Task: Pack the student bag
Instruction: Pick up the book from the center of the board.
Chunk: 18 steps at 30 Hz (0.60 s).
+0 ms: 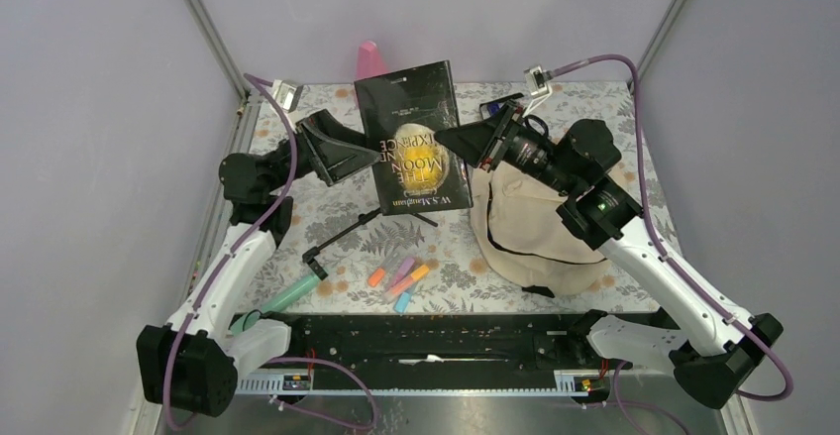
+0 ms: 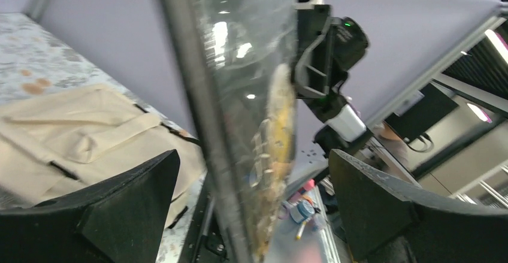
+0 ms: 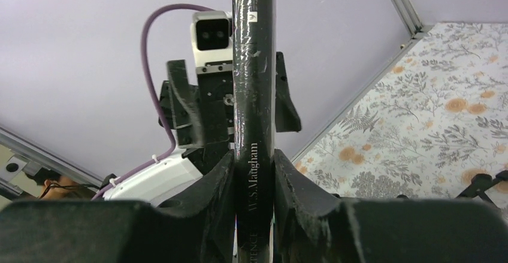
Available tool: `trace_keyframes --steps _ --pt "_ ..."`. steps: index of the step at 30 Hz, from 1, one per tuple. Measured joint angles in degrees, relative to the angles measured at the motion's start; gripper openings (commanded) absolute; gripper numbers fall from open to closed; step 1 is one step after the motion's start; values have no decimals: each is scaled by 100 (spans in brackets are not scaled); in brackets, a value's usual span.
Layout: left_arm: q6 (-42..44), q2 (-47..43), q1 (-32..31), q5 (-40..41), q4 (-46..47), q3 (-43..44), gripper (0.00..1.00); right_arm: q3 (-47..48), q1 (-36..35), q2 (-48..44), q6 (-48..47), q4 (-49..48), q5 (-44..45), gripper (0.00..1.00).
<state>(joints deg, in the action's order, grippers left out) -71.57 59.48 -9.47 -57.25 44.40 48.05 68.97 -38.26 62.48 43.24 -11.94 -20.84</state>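
- Right claw (image 3: 253, 173) is clamping the book (image 3: 253, 65) by its spine, fingers pressing flat on both covers and holding it upright in the air.
- Left claw (image 2: 251, 155) is facing it from across, fingers spread wide and straddling the book's opposite edge without gripping.
- This is looking like a handover. To go well, the left claw should be closing squarely on the covers, deep enough not to be pinching only page edges. Only then should the right claw be letting go.
- Pens (image 1: 399, 278) are lying loose on the table (image 1: 446, 247) toward the arm bases, just left of the bag.
- Bag (image 1: 535, 232) is lying slumped under the right arm, well below the book. I cannot tell whether its zip is gaping.
- Packing is probably calling for one claw lifting the bag's mouth while the other is lowering the book in slowly, since soft cloth is likely to be folding inward.
- Something pink (image 1: 368, 58) is standing at the far edge, mostly hidden behind the book.
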Motion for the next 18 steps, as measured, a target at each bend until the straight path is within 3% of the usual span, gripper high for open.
trace_keyframes --steps 2,4,5,7,9,10,15,18 --pt "-295 116 -205 -9 466 7 99 -57 0 0 0 39 0 0" --pt "-496 188 -356 -9 750 15 87 -72 2 0 0 107 -2 0" --pt "-557 216 -422 -9 852 20 72 -72 2 0 0 118 -9 0" --pt "-684 262 -507 -4 968 44 31 -72 0 0 11 98 -35 0" --pt "-732 356 -540 4 970 92 8 -68 0 -4 57 13 -127 1" --pt "-802 404 -546 11 979 103 1 -61 -7 -11 74 -35 -155 9" --pt "-654 195 -573 66 614 114 0 -79 -4 -107 7 70 -120 66" --pt "35 -153 -514 24 -243 153 0 -186 61 -319 -52 146 46 85"
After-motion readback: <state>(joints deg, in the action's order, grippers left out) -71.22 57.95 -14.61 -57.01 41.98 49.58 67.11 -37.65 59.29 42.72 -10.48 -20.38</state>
